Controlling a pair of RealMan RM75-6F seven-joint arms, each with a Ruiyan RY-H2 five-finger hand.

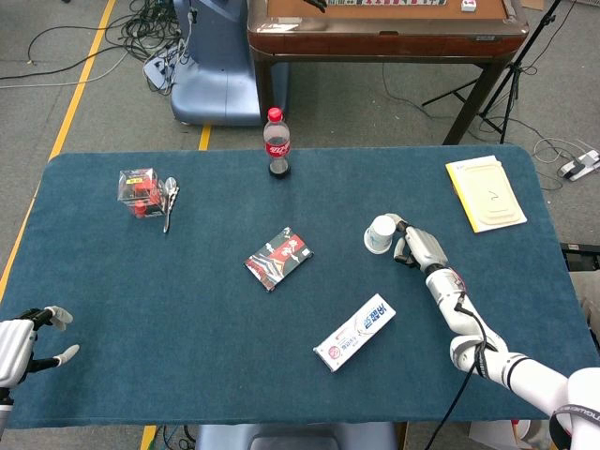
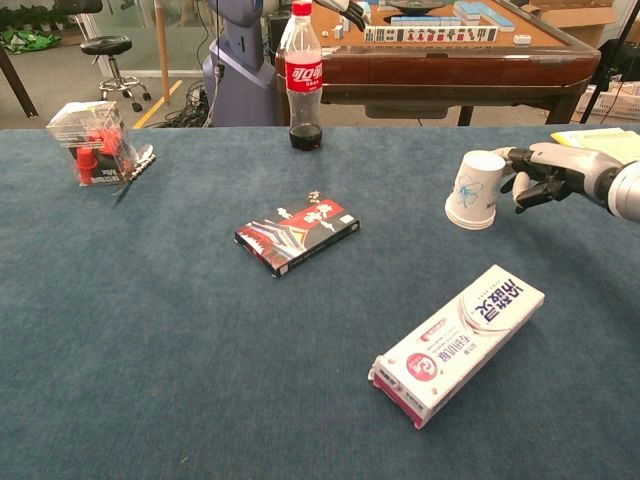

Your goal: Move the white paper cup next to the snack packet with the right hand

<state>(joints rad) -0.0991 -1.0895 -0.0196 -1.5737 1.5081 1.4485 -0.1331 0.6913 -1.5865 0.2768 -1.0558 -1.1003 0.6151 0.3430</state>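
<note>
Cup (image 2: 473, 190) inverted, tilted, toward table's right edge; right hand (image 2: 545, 172) fingers curled against its side, grasp unclear. Shove could topple it short of packet (image 2: 296, 234).

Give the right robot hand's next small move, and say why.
Probably keep pushing the white paper cup leftward with the right robot hand: its fingers are at the cup's side but not visibly wrapped around it, and the red-and-black snack packet lies well off to the cup's left.
</note>
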